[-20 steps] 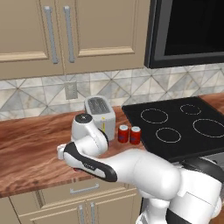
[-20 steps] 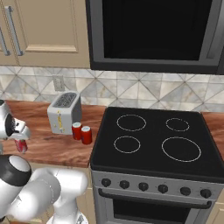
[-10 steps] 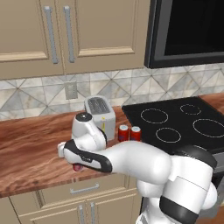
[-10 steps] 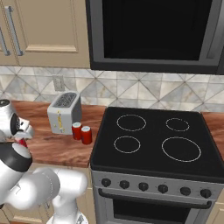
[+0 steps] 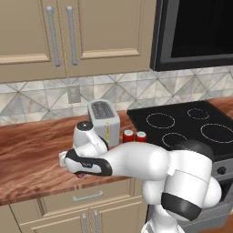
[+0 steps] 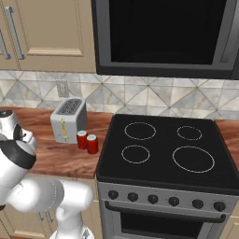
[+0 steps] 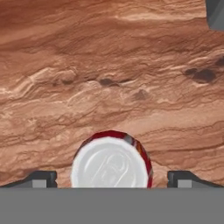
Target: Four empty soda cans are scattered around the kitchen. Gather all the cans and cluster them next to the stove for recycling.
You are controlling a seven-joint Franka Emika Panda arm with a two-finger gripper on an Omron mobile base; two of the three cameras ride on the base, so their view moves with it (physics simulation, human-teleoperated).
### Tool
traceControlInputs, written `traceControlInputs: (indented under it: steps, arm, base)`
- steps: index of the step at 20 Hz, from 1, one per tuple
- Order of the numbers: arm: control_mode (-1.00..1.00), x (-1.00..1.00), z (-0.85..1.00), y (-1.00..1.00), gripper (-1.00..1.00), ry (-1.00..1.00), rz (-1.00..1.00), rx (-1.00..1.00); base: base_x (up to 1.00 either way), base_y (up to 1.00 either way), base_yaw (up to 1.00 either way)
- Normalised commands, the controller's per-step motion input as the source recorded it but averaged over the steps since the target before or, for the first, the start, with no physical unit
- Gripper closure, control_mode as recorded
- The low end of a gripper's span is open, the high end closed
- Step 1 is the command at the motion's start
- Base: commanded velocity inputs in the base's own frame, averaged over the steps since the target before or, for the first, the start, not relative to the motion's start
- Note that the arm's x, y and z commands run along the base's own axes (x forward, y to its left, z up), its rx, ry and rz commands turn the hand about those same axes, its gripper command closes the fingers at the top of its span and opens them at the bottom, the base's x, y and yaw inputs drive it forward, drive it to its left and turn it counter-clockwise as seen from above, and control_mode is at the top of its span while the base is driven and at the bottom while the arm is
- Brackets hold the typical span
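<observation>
My gripper (image 7: 112, 179) points straight down over the wooden counter (image 7: 109, 65), fingertips (image 7: 41, 178) spread wide, one on each side of a red soda can (image 7: 111, 162) whose silvery top sits centred between them; jaws apart, nothing gripped yet, no contact that I can make out. From the left base view the hand (image 5: 82, 163) hangs low over the counter's front edge, left of the toaster (image 5: 104, 121); a sliver of red shows just beneath it. Judgement: the step in hand is the grasp of this can. Alignment looks good, so close evenly on the can body below the rim, gently — an empty can should tip or dent easily. Lift straight up before swinging right. Two red cans (image 6: 87, 141) already stand together just beside the stove (image 6: 163, 151), right of the toaster. Set this one down near them, upright, without knocking either.
</observation>
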Motion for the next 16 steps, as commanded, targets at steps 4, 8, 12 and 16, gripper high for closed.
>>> traceControlInputs:
  steps: [4,8,12,16]
  arm:
    - [-1.0,0.0,-0.2,0.01,1.0,0.0,0.0,0.0]
    - [-1.0,-0.02,-0.1,0.0,1.0,0.0,0.0,0.0]
    - [-1.0,-0.2,0.0,-0.18,1.0,0.0,0.0,0.0]
    - [-1.0,-0.46,0.32,-0.59,1.0,-0.02,0.0,0.0]
  base:
    - [0.0,0.0,0.0]
    - [0.0,0.0,0.0]
    - [0.0,0.0,0.0]
    - [0.0,0.0,0.0]
